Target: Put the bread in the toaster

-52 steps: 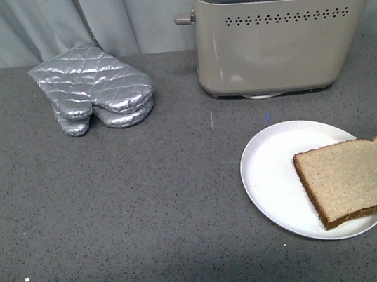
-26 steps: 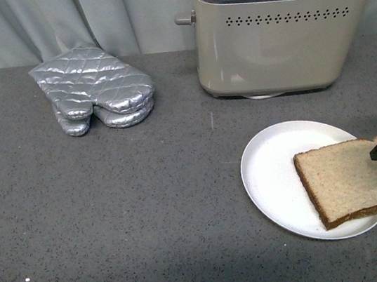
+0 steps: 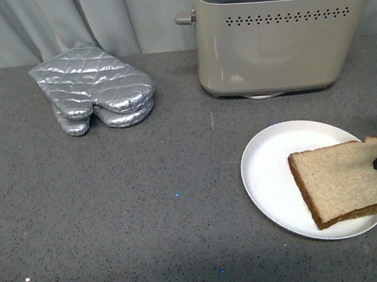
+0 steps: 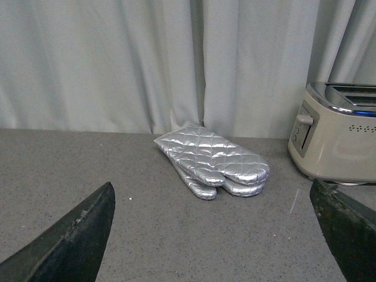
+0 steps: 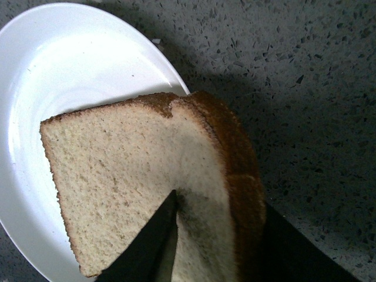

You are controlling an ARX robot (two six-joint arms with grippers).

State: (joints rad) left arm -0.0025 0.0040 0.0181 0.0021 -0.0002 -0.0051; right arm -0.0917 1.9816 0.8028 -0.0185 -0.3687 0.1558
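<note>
- Right wrist view: the right gripper (image 5: 219,202) has its two black fingers set either side of the dark crust edge of the square slice of light tan wholemeal bread (image 5: 129,170). One finger lies on the crumb face and the other sits outside the crust.
- I cannot tell whether the fingers are squeezing the slice or only bracketing it.
- The bread lies flat, mostly on the round white plate (image 5: 70,59). The edge nearest the gripper hangs past the rim over the speckled grey countertop (image 5: 317,70).
- The large beige-cream toaster with a chrome top (image 3: 279,35) stands beyond this gripper, well apart and further from the robot. Its slots face upward.
- The left gripper (image 4: 211,185) is spread wide and empty. The silver quilted oven mitts (image 4: 211,161) lie ahead of it.
- Risk: the hold takes in only a narrow strip at the crust, so the soft crumb may tear or the slice may droop and fold when lifted.
- Risk: a loose pinch could let the bread slide out on the way to the toaster.
- Risk: the slice is flat and must be turned on edge. A poor tilt could catch it on the chrome top rather than drop it into a slot.
</note>
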